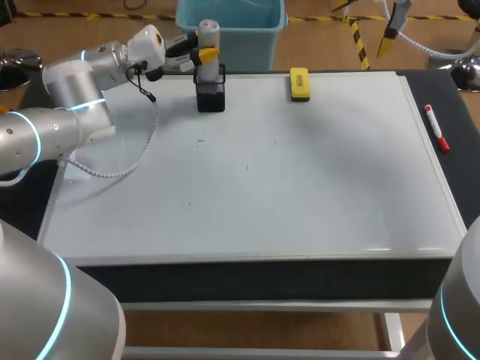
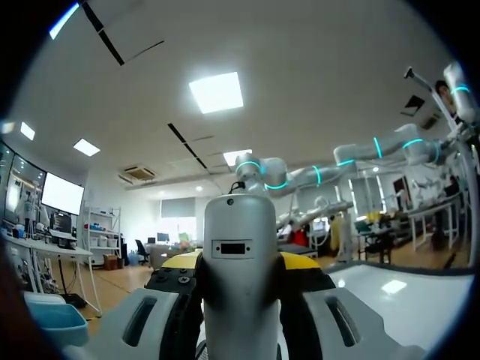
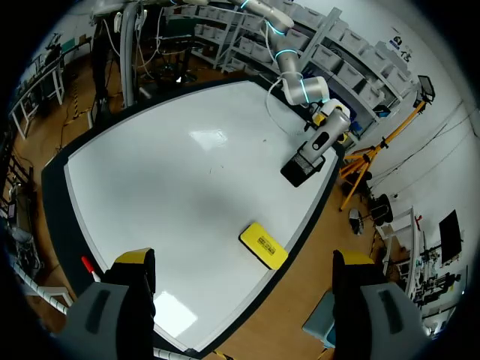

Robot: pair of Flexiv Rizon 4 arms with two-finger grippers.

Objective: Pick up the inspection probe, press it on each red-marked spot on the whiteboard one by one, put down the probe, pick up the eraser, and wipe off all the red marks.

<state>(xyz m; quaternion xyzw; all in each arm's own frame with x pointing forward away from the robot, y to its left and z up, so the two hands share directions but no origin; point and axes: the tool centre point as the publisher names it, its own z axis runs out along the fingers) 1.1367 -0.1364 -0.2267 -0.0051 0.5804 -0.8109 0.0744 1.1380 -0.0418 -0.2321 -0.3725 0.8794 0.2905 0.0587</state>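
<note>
The grey inspection probe (image 1: 208,34) (image 3: 331,135) stands upright in a black holder (image 1: 211,96) (image 3: 299,169) at the whiteboard's far edge. My left gripper (image 1: 204,54) (image 2: 240,262) is shut on the probe (image 2: 240,307), one yellow-tipped finger on each side of its body. The yellow eraser (image 1: 299,84) (image 3: 264,245) lies flat at the board's far edge, right of the holder. My right gripper (image 3: 244,262) hangs open and empty high over the far right corner (image 1: 394,30). The whiteboard (image 1: 300,187) (image 3: 165,187) shows no red marks, only a few tiny dark specks.
A red marker pen (image 1: 436,129) (image 3: 86,264) lies on the dark strip just off the whiteboard's right edge. My left arm's cable (image 1: 142,150) droops over the board's left part.
</note>
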